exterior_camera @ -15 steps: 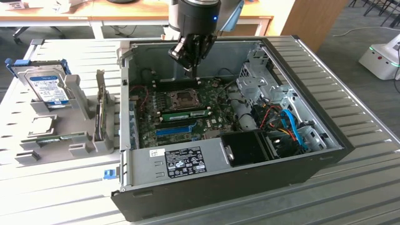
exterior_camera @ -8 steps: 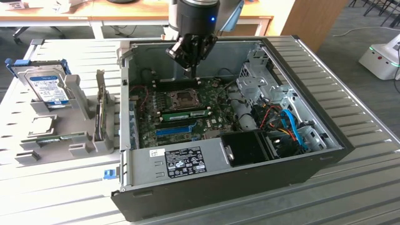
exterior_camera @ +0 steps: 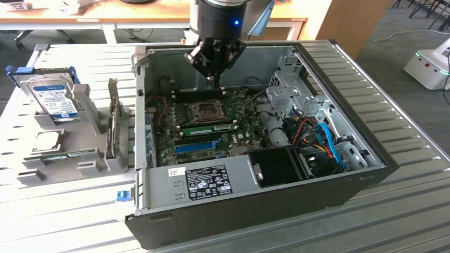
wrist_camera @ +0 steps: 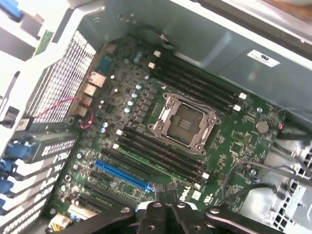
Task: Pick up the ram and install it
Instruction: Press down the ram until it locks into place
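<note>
Above the motherboard (exterior_camera: 239, 113) of the open computer case (exterior_camera: 162, 184), the hand (exterior_camera: 213, 78) hangs with its fingers pressed together, pinching nothing. Its tips point down toward the far bank of memory slots, well above the board and touching no part.

The ram (exterior_camera: 211, 128) is a green stick with dark chips. It lies along a slot just beside the CPU socket (exterior_camera: 208, 109), on the side toward the blue slot (exterior_camera: 195, 146). It appears to stand upright in its slot. Whether the end latches have closed on it cannot be told. A second greenish board sits in the grey rack (exterior_camera: 84, 158) on the desk (exterior_camera: 393, 211), near the hard drive (exterior_camera: 52, 100). Its type cannot be confirmed.

Judgement: the stick is placed, and the step in hand is seating it or checking that it is seated.

Procedure for a good seat:
1. Keep the fingers together so that they form one blunt pusher.
2. Centre the hand over the stick's top edge, not over the socket or the neighbouring slots.
3. Descend straight, with no sideways drift.
4. Apply pressure evenly along the length. A tilted stick will bind in the slot.

Caution: the open socket is just beside the stick, so a misplaced push could damage it.
</note>
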`<state>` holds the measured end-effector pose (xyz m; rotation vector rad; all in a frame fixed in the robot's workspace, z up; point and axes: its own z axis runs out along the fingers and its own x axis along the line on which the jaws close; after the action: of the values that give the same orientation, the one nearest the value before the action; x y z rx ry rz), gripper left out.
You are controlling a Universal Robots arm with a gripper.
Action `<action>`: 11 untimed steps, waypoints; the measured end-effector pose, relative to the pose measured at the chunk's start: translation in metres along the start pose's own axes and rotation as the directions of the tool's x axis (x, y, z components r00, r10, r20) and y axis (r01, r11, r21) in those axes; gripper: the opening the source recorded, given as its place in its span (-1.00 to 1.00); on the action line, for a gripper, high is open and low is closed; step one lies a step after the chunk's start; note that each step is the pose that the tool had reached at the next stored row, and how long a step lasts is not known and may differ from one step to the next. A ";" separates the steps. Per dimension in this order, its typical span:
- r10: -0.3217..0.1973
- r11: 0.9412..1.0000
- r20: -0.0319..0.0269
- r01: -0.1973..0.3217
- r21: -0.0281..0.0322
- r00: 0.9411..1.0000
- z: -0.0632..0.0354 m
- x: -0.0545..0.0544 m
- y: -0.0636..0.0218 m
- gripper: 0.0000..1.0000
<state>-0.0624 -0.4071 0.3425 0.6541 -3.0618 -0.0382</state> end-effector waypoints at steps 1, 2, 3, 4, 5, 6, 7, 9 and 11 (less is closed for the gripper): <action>0.014 1.000 0.000 -0.014 0.000 1.000 0.0001 0.000 0.0001 -0.80; 0.029 1.000 0.001 -0.029 0.000 1.000 0.0002 0.000 0.0001 -0.80; 0.044 0.999 0.001 -0.044 0.000 0.999 0.0003 0.000 0.0002 -0.80; 0.058 0.998 0.002 -0.058 0.000 0.998 0.0003 0.000 0.0002 -0.80; 0.073 0.997 0.002 -0.073 0.000 0.997 0.0004 0.001 0.0003 -0.80; 0.087 0.996 0.002 -0.087 -0.001 0.996 0.0005 0.001 0.0003 -0.80; 0.101 0.995 0.003 -0.101 -0.001 0.995 0.0006 0.001 0.0004 -0.80; 0.130 0.991 0.003 -0.130 -0.001 0.991 0.0008 0.001 0.0005 -0.80; 0.159 0.987 0.004 -0.159 -0.001 0.987 0.0009 0.001 0.0006 -0.80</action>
<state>-0.0639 -0.4071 0.3417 0.4086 -3.1061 -0.0395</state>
